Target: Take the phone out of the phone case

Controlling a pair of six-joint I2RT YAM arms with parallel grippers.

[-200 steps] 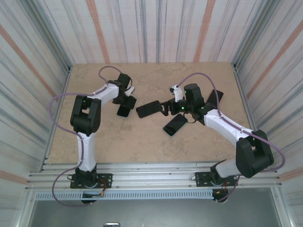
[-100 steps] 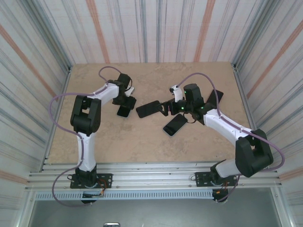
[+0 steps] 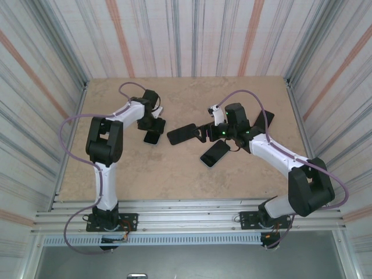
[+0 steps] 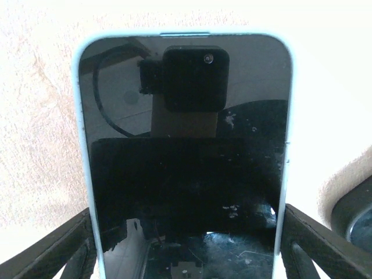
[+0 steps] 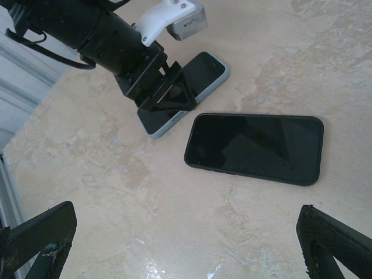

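The left hand [image 4: 187, 221] has crept slightly toward the upper left of the overhead view, straddling the blue-cased phone [image 3: 152, 138], left of centre on the worktop [image 3: 116, 168]. Its fingers [image 4: 52, 256] flank both long edges, but we cannot tell if they pinch yet. We judge the grasp barely begun, the phone not yet out. The right hand [image 5: 185, 232] hangs wide open, empty. We count two hands and four slabs: the blue-cased phone, a black phone [image 5: 254, 147], a pale-rimmed phone [image 3: 215, 153] and a dark slab [image 3: 263, 119] at right
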